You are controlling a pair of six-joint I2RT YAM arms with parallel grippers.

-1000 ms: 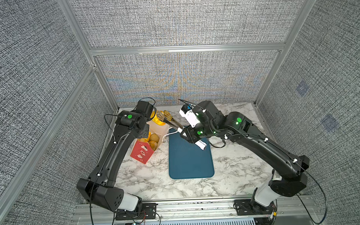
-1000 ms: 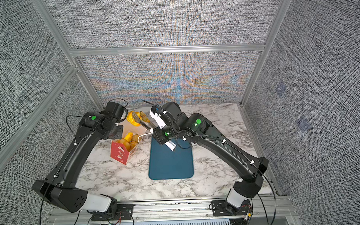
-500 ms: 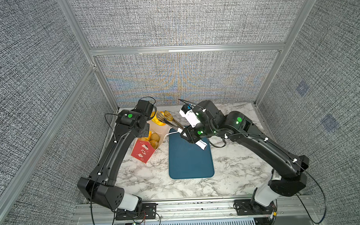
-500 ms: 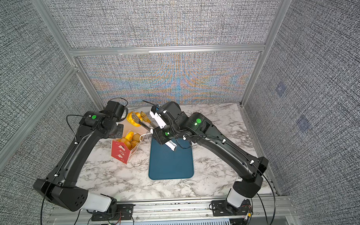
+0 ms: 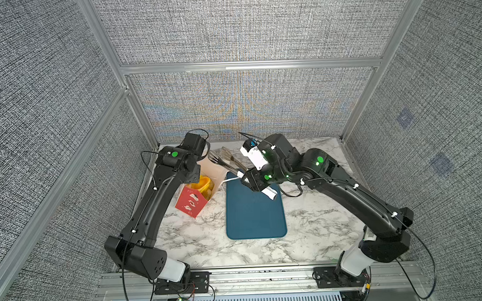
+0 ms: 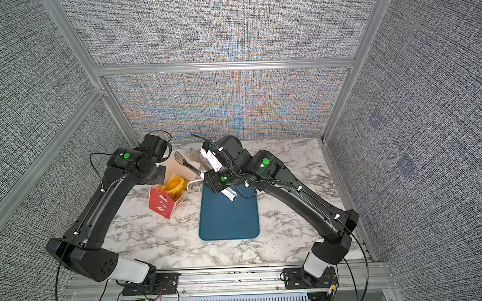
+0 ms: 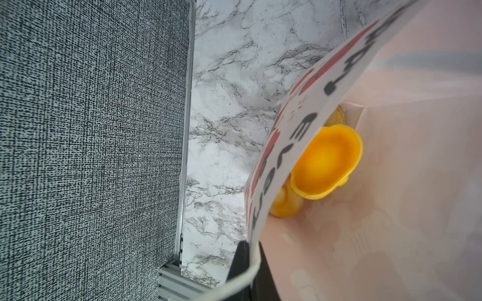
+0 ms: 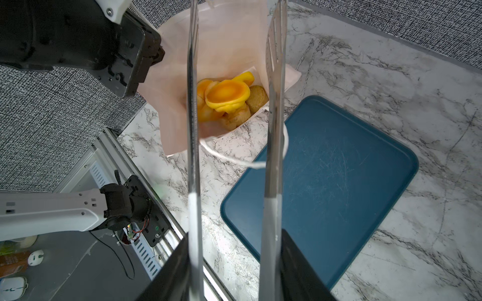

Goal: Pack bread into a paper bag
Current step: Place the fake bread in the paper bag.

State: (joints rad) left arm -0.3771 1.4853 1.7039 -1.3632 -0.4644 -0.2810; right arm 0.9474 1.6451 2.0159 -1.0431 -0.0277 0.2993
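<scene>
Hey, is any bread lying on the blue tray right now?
No, the blue tray lies bare, and the bread sits inside the paper bag.

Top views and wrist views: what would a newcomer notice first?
The red-and-white paper bag beside the dark blue tray, stuffed with golden-orange pastries. By its mouth, the right hand holds open metal tongs; the left hand pinches the bag's rim.
</scene>
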